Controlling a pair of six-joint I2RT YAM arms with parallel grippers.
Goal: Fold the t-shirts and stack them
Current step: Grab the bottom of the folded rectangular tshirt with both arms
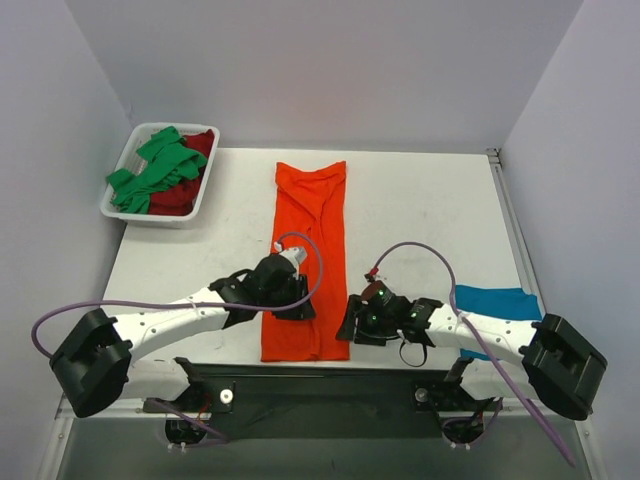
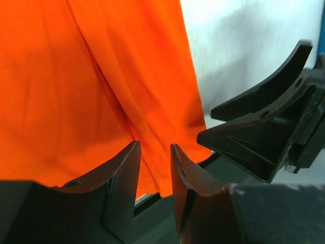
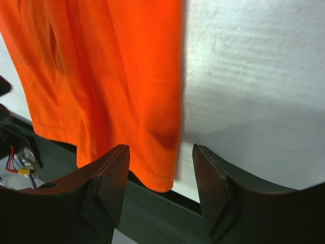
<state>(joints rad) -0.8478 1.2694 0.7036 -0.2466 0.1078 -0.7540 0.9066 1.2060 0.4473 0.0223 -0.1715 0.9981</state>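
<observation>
A bright orange t-shirt (image 1: 312, 215) lies folded into a long narrow strip down the table's middle, its near hem at the front edge. My left gripper (image 1: 293, 308) hovers over the strip's near end, jaws a narrow gap apart; the left wrist view (image 2: 155, 145) shows the orange cloth (image 2: 101, 76) just beyond the tips. My right gripper (image 1: 350, 325) is open at the strip's near right corner; the right wrist view (image 3: 160, 147) shows that corner (image 3: 117, 61) ahead of the jaws, untouched. A teal blue t-shirt (image 1: 495, 302) lies at the right.
A white tray (image 1: 160, 217) at the back left holds a green t-shirt (image 1: 160, 170) and a dark red one (image 1: 180, 195). The right gripper's black fingers (image 2: 254, 137) show close by in the left wrist view. White table (image 1: 420, 200) lies right of the strip.
</observation>
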